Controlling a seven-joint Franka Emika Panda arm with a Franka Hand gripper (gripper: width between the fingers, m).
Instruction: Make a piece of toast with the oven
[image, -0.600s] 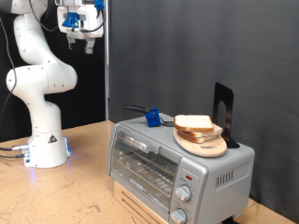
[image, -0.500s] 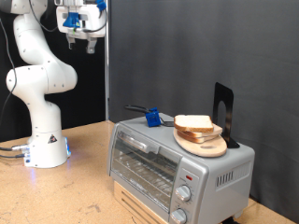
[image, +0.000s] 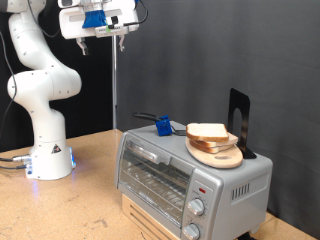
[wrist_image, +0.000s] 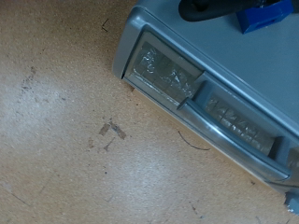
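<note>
The stacked slices of toast (image: 207, 131) lie on a round light-wood board (image: 216, 152) on top of the oven (image: 165, 172), whose glass door is shut. My gripper (image: 102, 42) hangs high in the exterior view's upper left, far above the table and well to the left of the oven. Its fingers point down, spread apart, with nothing between them. From above, the wrist view takes in the oven's front corner and its door handle (wrist_image: 234, 126); the toast is out of that view.
A small blue object (image: 161, 126) and a black upright stand (image: 238, 120) also sit on the oven top. The oven's knobs (image: 197, 208) run down its right front. The arm's white base (image: 47, 155) stands on the wooden table (image: 90, 205). A dark curtain hangs behind.
The hand has swung to the exterior view's right at the same height and turned, so it now shows broadside. Toast, board and oven have not moved.
</note>
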